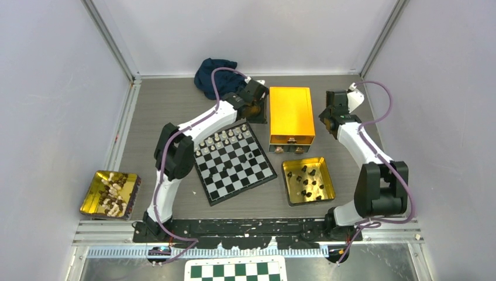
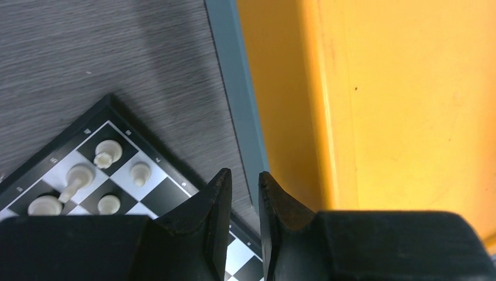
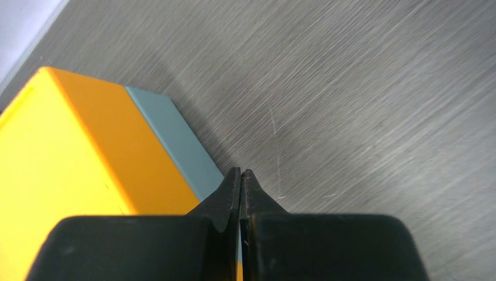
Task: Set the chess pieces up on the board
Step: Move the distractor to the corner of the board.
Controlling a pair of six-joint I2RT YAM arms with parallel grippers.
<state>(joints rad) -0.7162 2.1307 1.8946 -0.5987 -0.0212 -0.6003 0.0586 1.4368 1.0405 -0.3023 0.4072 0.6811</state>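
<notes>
Far left, at the table (image 1: 152, 117) edge, the left tray (image 1: 92, 202) holds a mixed heap of white and dark brown pieces (image 1: 112, 193). Moving in, the board (image 1: 234, 175) lies turned at an angle in the middle, between the two arms. Two white ranks (image 1: 225, 139) stand upright along its far side, and a few black pieces are scattered a little nearer.

Behind the board, a dark blue cloth (image 1: 212, 75) is bunched near the back wall. The left gripper (image 1: 256, 109) hovers over the board's far right corner, close beside the orange box (image 1: 290, 114). From its wrist camera the fingers (image 2: 216, 199) are a narrow crack apart with nothing between them. The board corner and a few white pieces show down to their left, the box wall to their right.

On past the board, in front of the box, the right tray (image 1: 324, 190) has black pieces (image 1: 308, 180) scattered in it. The right gripper (image 1: 329, 117) hangs just off the box's right side, over bare table. Its wrist view shows the jaws pressed tight together, holding nothing.
</notes>
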